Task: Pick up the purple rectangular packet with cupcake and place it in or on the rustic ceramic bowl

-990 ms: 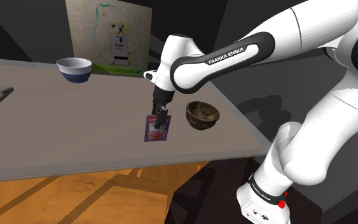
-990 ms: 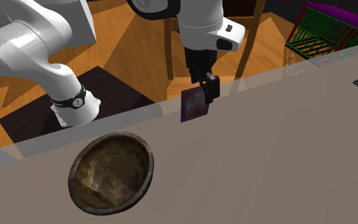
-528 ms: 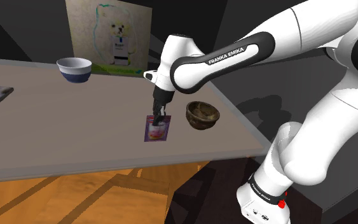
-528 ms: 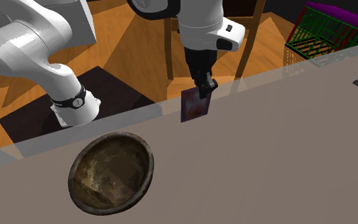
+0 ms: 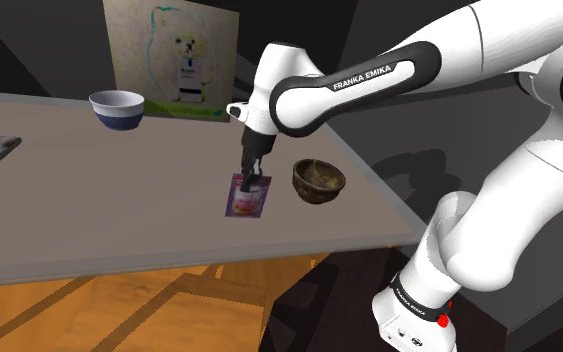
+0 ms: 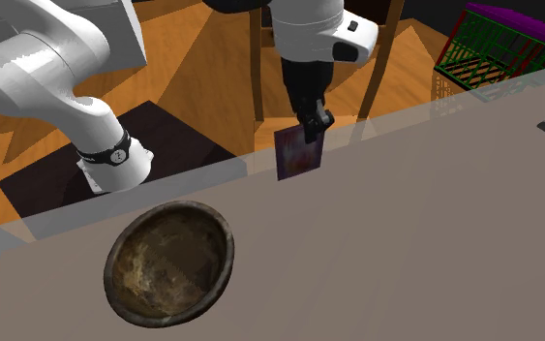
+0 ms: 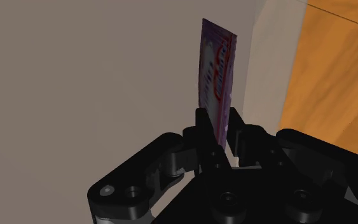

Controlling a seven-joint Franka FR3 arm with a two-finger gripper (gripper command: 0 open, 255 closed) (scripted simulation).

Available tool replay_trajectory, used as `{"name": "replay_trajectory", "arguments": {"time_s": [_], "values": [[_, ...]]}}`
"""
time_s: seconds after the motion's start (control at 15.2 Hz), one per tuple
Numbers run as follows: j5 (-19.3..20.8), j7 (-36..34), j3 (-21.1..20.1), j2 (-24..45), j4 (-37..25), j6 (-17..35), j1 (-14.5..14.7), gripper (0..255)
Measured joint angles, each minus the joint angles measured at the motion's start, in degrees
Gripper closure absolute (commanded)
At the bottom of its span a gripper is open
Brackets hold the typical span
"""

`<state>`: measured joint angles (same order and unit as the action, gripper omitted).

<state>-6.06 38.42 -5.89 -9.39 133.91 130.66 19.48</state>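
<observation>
**Shoulder view:** The white arm [image 5: 369, 85] reaches out over the grey table [image 5: 89, 225]. The black gripper [image 5: 252, 180] points down. Its fingers are squeezed onto the top of the purple packet [image 5: 246, 200]. The packet hangs under the gripper, over the table and near the table's front edge. I cannot tell if its low end touches the table. The brown bowl [image 5: 319, 181] sits on the table just beside the packet, on this view's right, and they do not touch. A blue and white bowl [image 5: 117, 109] stands far back on this view's left. A bear picture [image 5: 174, 60] leans behind the table. The floor [image 5: 119, 310] is wood.

**Second exterior view:** The gripper [image 6: 314, 124] comes down from above and pinches the top of the packet [image 6: 296, 155]. The packet hangs upright by the table's [image 6: 415, 242] far edge. The brown bowl [image 6: 168, 262] is on the table, lower and to this view's left, apart from the packet. A green wire basket [image 6: 507, 44] stands on the floor at the top right.

**Wrist view:** The packet [image 7: 217, 76] shows edge-on, thin and tall. The two fingers [image 7: 202, 130] press on it from both sides, so the gripper [image 7: 219, 135] holds it tight. Past the packet are the grey table [image 7: 75, 83] and the wood floor [image 7: 327, 70].
</observation>
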Motion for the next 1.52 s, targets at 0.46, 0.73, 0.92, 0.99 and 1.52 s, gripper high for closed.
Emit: {"name": "replay_trajectory", "arguments": {"time_s": [0.46,0.73,0.92,0.99,1.52], "values": [[0.2,-0.3,0.2,-2.3,-3.3,-5.6,-0.1,255],[0.3,-0.5,0.2,-3.3,-5.4,-8.7,-0.1,255],[0.3,-0.6,0.3,-3.9,-7.3,-11.1,-0.2,255],[0.4,-0.6,0.3,-4.1,-7.8,-11.9,-0.2,255],[0.6,-1.1,0.5,-5.2,-13.0,-18.1,-0.2,255]]}}
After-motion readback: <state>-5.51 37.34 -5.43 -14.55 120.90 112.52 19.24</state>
